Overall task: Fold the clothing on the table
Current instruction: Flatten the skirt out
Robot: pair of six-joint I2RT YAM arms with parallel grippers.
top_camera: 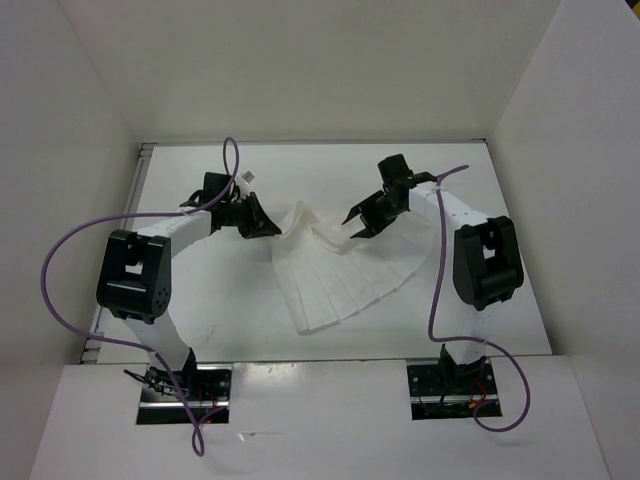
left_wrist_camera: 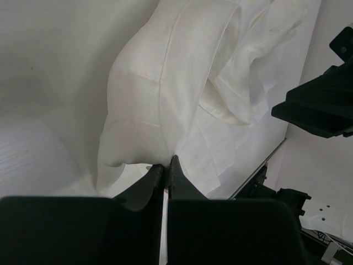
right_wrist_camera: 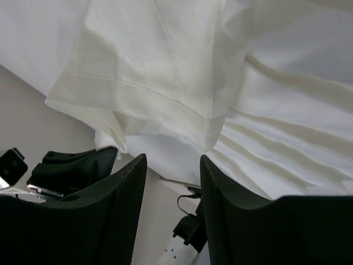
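The clothing (top_camera: 340, 275) is a thin white pleated piece, fanned out on the middle of the table (top_camera: 300, 170). Its upper edge is lifted and bunched between the two grippers. My left gripper (top_camera: 272, 228) is shut on the clothing's upper left edge; the left wrist view shows the fabric (left_wrist_camera: 182, 83) pinched at the fingertips (left_wrist_camera: 167, 163). My right gripper (top_camera: 355, 225) stands open just right of the raised bunch. In the right wrist view a hemmed corner of the clothing (right_wrist_camera: 165, 72) hangs just beyond the gripper (right_wrist_camera: 172, 160), with nothing between its fingers.
White walls enclose the table on the left, back and right. A thin metal strip (top_camera: 300, 360) runs along the near edge, by the two arm bases (top_camera: 185, 390) (top_camera: 450, 385). Purple cables (top_camera: 60, 260) (top_camera: 438, 280) loop beside each arm.
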